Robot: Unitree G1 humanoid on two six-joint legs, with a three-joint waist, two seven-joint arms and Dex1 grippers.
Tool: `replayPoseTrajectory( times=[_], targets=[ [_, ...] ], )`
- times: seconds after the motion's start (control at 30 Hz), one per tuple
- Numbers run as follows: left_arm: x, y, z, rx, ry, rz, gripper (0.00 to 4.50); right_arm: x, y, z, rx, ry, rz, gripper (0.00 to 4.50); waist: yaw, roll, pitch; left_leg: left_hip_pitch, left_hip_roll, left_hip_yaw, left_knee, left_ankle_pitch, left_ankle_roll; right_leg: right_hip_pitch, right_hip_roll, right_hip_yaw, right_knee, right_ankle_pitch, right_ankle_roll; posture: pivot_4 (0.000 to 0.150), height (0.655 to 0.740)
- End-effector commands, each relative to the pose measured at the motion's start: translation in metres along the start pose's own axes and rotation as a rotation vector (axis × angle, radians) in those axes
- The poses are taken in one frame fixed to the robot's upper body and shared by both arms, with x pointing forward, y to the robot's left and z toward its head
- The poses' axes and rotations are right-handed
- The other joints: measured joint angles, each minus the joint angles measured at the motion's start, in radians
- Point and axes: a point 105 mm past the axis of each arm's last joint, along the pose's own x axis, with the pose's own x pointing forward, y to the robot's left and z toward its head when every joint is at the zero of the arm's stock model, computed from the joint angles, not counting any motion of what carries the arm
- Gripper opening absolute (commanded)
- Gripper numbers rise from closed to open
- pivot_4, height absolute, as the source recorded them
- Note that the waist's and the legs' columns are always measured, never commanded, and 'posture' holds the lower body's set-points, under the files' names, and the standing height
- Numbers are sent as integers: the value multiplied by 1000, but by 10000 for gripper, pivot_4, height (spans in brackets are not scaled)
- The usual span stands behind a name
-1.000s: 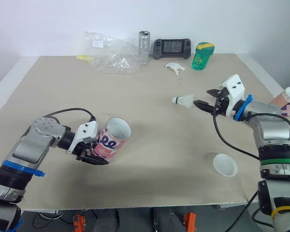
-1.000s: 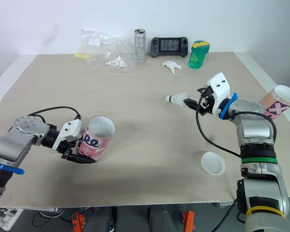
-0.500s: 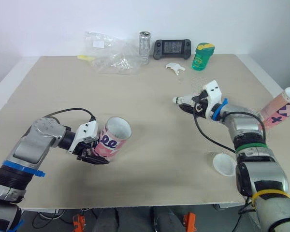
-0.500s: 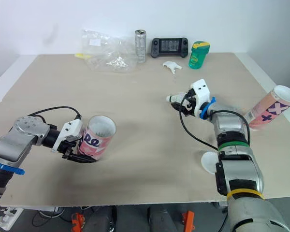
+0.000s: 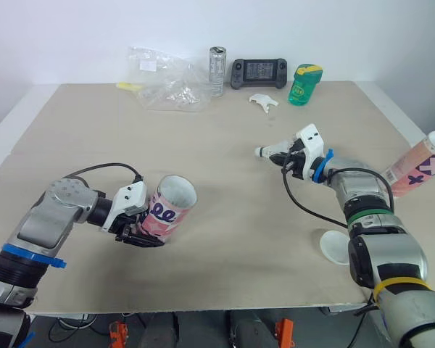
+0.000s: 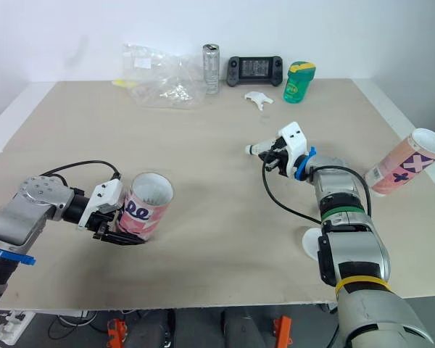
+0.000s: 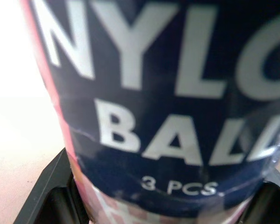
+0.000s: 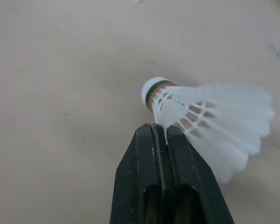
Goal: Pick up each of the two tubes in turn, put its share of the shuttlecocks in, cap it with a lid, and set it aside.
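Left gripper (image 5: 140, 232) is clamped on a pink tube (image 5: 167, 210), one black finger (image 7: 51, 198) on each side of its lower end. The right gripper (image 5: 286, 156) is pinched shut on a shuttlecock (image 5: 270, 151).

Both work over a wide beige table (image 5: 225, 188). The held tube is above the front left of the table, tilted, with its open mouth up and toward the middle. The left wrist view shows white lettering on its dark blue band. The second tube (image 5: 419, 164), also pink, is tilted at the table's right edge with its mouth turned outward; I cannot tell whether it rests on the table.

Along the far edge, a crumpled clear bag (image 5: 167, 81) lies left of centre, a can (image 5: 216, 70) stands just beside it, then a dark console (image 5: 257, 70) and a green bottle (image 5: 304, 84). A white lid (image 5: 335, 248) lies near the front right, beside the right arm.

The shuttlecock is held right of centre, well apart from the held tube, cork pointing left. The fingertips (image 8: 151, 140) grip its white skirt just behind the green-banded cork. A white scrap (image 5: 263, 101) lies near the bottle.
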Motion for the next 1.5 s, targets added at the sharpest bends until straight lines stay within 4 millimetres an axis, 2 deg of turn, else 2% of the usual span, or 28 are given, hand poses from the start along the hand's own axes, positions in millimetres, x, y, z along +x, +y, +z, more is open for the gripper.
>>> replayPoseTrajectory(
  times=[0.03,0.07,0.13,0.2,0.23,0.3,0.33,0.6,0.73,0.77,0.8,0.9,0.97,1.0,1.03,1.13,1.2,1.27,1.3,1.37,1.43,1.47,1.5],
  targets=[
    [-1,-1,2,5,4,-6,30803,-17,11,55,-135,-194,105,515,0,0,0,0,0,0,0,0,0,0,0,0,0,0,0,1500,7236],
    [-1,-1,2,5,4,-7,30803,-21,20,62,-165,-214,159,515,1,0,0,0,0,0,0,0,0,0,0,0,0,0,0,1500,7236],
    [0,-1,1,5,6,-11,30803,-40,72,91,-306,-290,408,515,5,0,0,-1,0,-1,0,0,0,0,0,0,0,0,0,1500,7236],
    [0,-1,1,6,7,-14,30803,-53,106,103,-379,-315,539,515,8,1,0,-1,0,-2,-1,0,1,-1,0,-1,0,-1,-1,1500,7236],
    [0,-1,1,6,7,-15,30803,-56,117,107,-407,-319,573,515,8,1,0,-1,0,-2,-1,-1,1,-1,0,-1,1,-1,-2,1500,7236],
    [2,0,2,8,6,-28,30803,-62,154,116,-552,-310,708,515,8,1,0,-1,1,-2,0,0,1,-1,1,-2,1,-2,0,1500,7236],
    [2,-1,2,12,9,-36,30803,-62,165,117,-606,-300,747,515,8,1,0,-1,1,-2,0,0,1,-1,1,-2,1,-2,0,1500,7236],
    [-3,6,6,27,29,-44,30803,-47,192,117,-793,-232,865,515,9,0,0,0,2,-1,2,1,-1,0,2,-2,1,0,-1,1500,7236],
    [-5,9,8,38,37,-48,30803,-38,205,121,-811,-217,926,515,8,0,0,0,4,-1,2,1,-1,-1,4,-2,1,0,-1,1500,7236],
    [-5,10,9,40,38,-49,30803,-37,209,122,-813,-215,953,6494,9,0,0,-1,4,-1,1,1,-1,-3,4,-2,1,0,-1,1500,7236],
    [-5,10,9,42,39,-49,30803,-37,212,123,-818,-212,977,9492,9,0,0,-2,5,-2,1,1,-1,-3,5,-2,1,1,-2,1500,7236],
    [-5,10,11,45,39,-51,30803,-42,218,130,-821,-237,1024,23974,11,0,0,-2,5,-3,1,1,0,-3,6,-3,1,0,-3,1500,7236],
    [-5,10,11,46,38,-52,30803,-50,217,138,-797,-267,1048,34256,11,0,0,-2,5,-3,1,1,-1,-4,6,-3,1,0,-3,1500,7236],
    [-5,9,11,46,38,-53,30803,-53,213,141,-785,-279,1053,37882,11,0,0,-3,5,-3,1,1,-1,-4,6,-3,1,0,-3,1500,7236],
    [-5,9,11,45,37,-52,30803,-55,210,143,-776,-284,1054,37882,11,0,0,-3,5,-3,1,1,0,-4,6,-3,1,0,-3,1500,7236],
    [-7,9,8,40,40,-52,30803,-42,198,160,-727,-340,978,37882,10,0,0,-2,5,-3,1,1,-1,-3,6,-3,1,0,-3,1500,7236],
    [-7,9,8,40,43,-53,30803,-28,199,161,-740,-311,933,31838,10,0,0,-2,7,-3,1,1,0,-3,7,-4,1,1,-5,1500,7236],
    [-7,10,8,41,44,-54,30803,-24,207,158,-779,-296,963,28706,9,0,0,-1,8,-3,1,1,0,-3,8,-4,2,1,-5,1500,7236],
    [-6,10,9,42,44,-54,30803,-23,210,156,-803,-293,979,22754,9,0,0,-1,9,-3,1,1,0,-4,9,-4,2,1,-6,1500,7236],
    [-6,12,10,47,45,-55,30803,-18,213,154,-846,-276,991,15278,10,0,0,-2,9,-4,1,1,0,-4,10,-4,2,1,-7,1500,7236],
    [-6,13,10,50,46,-53,30803,-12,218,143,-931,-204,1024,8276,10,0,0,-2,9,-4,1,1,0,-5,10,-4,3,0,-7,1500,7236],
    [-6,14,10,51,47,-53,30803,-10,219,140,-956,-179,1037,3048,11,0,0,-2,9,-4,0,1,0,-5,10,-4,3,0,-7,1500,7236],
    [-6,14,10,50,46,-54,30803,-5,224,133,-993,-142,1068,1746,11,0,0,-2,9,-4,0,1,-1,-5,10,-4,3,0,-7,1500,7236]
  ],
)
